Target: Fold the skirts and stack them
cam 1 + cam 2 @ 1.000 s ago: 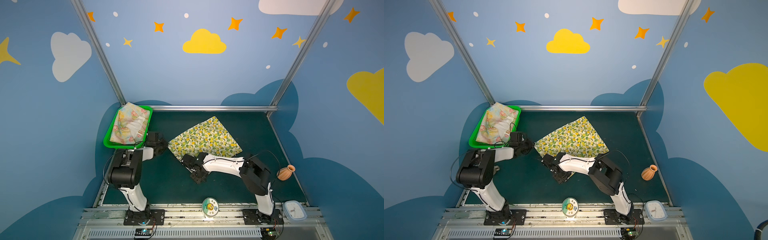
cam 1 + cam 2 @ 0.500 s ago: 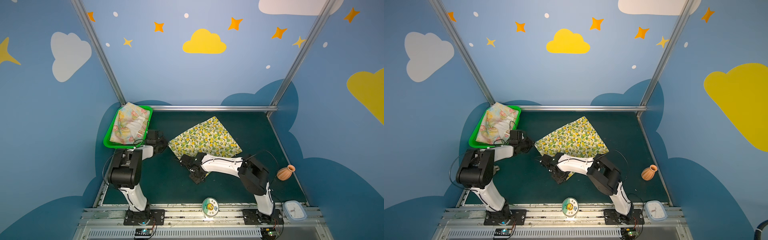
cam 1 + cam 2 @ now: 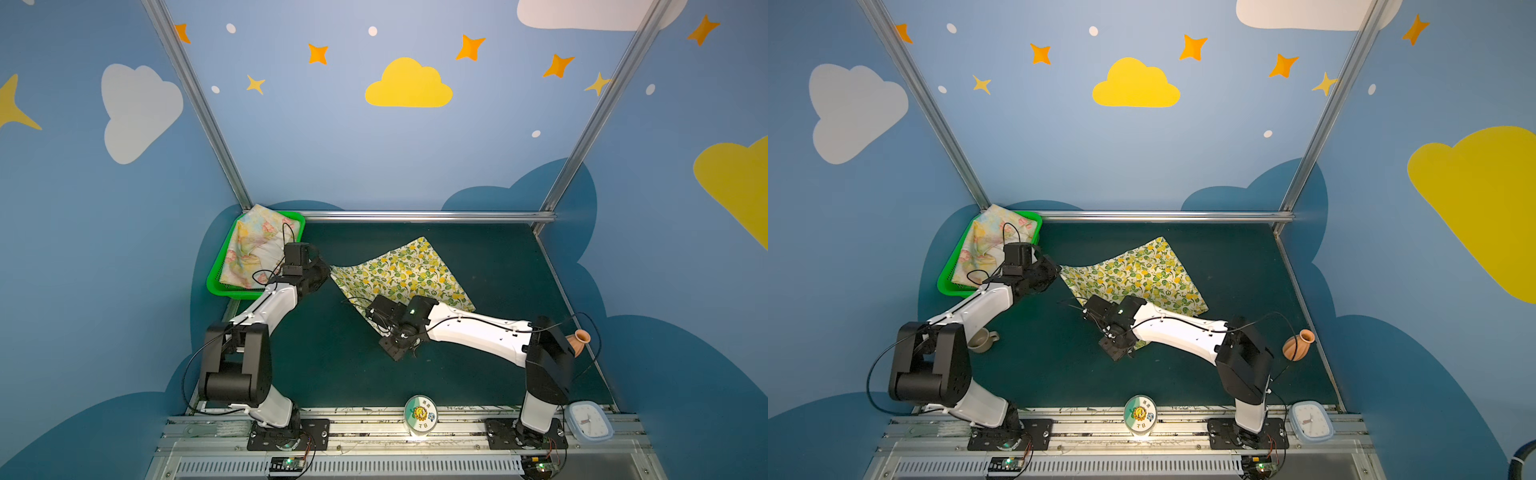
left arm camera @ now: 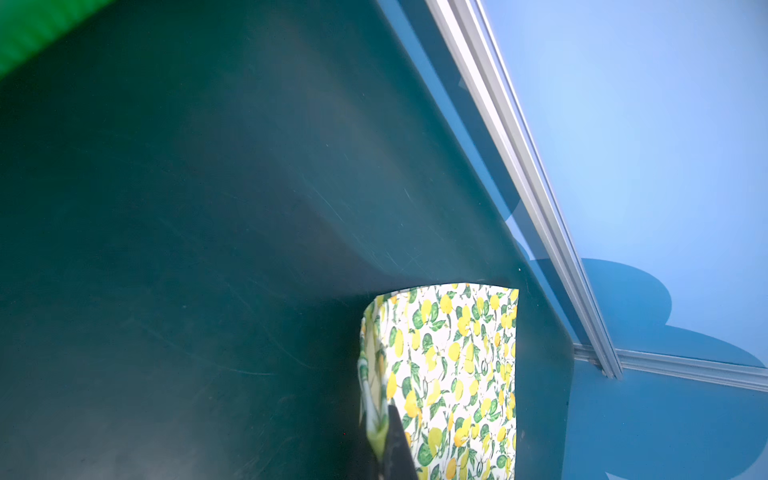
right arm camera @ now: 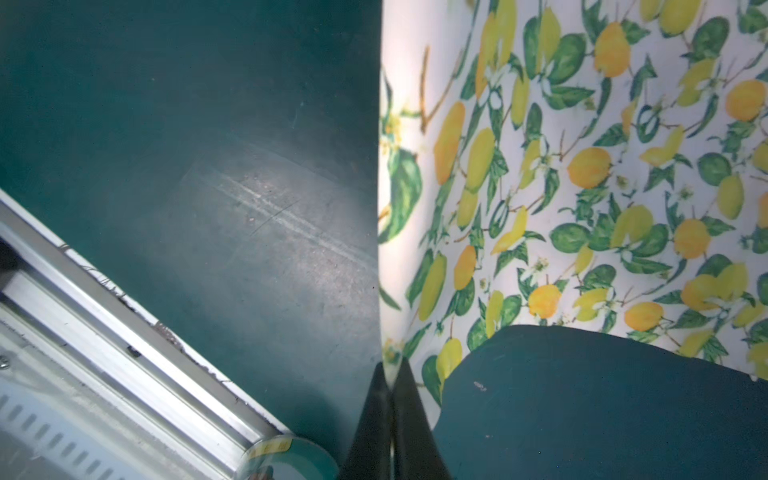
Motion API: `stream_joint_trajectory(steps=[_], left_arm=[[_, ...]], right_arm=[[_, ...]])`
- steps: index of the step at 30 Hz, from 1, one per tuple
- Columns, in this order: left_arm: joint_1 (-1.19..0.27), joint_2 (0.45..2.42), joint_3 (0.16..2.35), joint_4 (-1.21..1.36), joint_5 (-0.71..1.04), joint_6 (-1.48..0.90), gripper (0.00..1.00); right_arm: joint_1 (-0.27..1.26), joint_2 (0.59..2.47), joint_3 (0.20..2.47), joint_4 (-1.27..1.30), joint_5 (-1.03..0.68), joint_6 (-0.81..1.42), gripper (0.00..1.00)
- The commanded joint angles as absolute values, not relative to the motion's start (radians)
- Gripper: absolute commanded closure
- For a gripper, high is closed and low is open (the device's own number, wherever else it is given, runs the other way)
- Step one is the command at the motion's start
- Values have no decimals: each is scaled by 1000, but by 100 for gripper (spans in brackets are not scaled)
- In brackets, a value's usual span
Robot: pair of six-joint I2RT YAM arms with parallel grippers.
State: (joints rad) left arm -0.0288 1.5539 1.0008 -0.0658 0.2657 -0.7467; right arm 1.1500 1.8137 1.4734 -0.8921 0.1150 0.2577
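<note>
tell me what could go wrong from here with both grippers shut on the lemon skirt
1. The left gripper and right gripper each pinch only a thin edge of the lemon skirt; it may slip out when lifted.
2. The left gripper sits close beside the green basket holding the floral skirt; a swing could bump it.
3. The right arm reaches over the lemon skirt's near part, so the fold may bunch.

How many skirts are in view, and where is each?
2. The lemon skirt is spread on the green mat in the middle. The floral skirt sits in the green basket at the far left; another beneath it cannot be excluded.
</note>
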Motion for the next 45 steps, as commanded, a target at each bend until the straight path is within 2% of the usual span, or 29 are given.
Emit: stream_joint_trajectory(steps=[1, 13, 38, 45], left_arm=[[-8, 1512, 1017, -166, 219, -711, 96], [37, 1431, 1008, -281, 190, -667, 96], [41, 1251, 973, -480, 106, -687, 96], [39, 1281, 1024, -453, 186, -681, 96]], right_arm=[[1164, 1787, 1476, -911, 90, 252, 100], [1184, 1781, 1489, -891, 41, 248, 100], [1214, 1770, 1543, -837, -212, 181, 100], [1152, 1726, 1480, -779, -304, 202, 100]])
